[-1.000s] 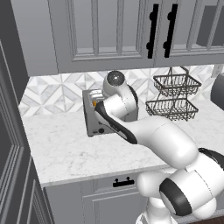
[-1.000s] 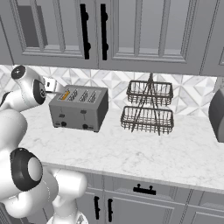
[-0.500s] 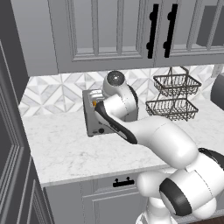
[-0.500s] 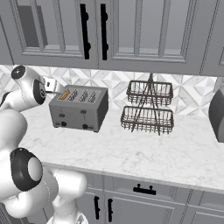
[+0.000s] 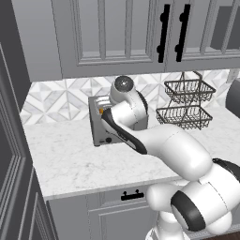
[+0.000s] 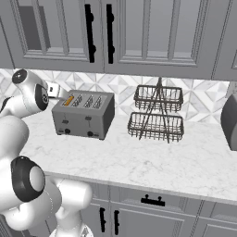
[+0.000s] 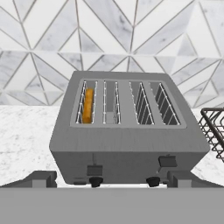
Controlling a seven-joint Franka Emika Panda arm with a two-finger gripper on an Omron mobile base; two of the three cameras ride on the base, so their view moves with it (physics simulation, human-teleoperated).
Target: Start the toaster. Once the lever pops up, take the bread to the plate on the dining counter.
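Note:
The grey four-slot toaster [image 7: 127, 140] [image 6: 83, 115] [image 5: 105, 127] stands on the marble counter against the tiled wall. The bread [image 7: 88, 106] [image 6: 68, 99] sits low in the toaster's leftmost slot, with its orange edge showing. The left black lever [image 7: 94, 169] is lower than the right lever [image 7: 167, 161]. My gripper [image 7: 113, 180] hovers just in front of the toaster's face and a little above it. It is open, its fingertips [image 7: 43, 178] spread wide and holding nothing. The plate and the dining counter are out of view.
A two-tier black wire basket [image 6: 157, 113] [image 5: 185, 103] stands right of the toaster. A dark appliance [image 6: 230, 121] sits at the counter's far right. Grey upper cabinets [image 6: 106, 32] hang above. Bare marble counter [image 6: 139, 157] lies in front of the toaster.

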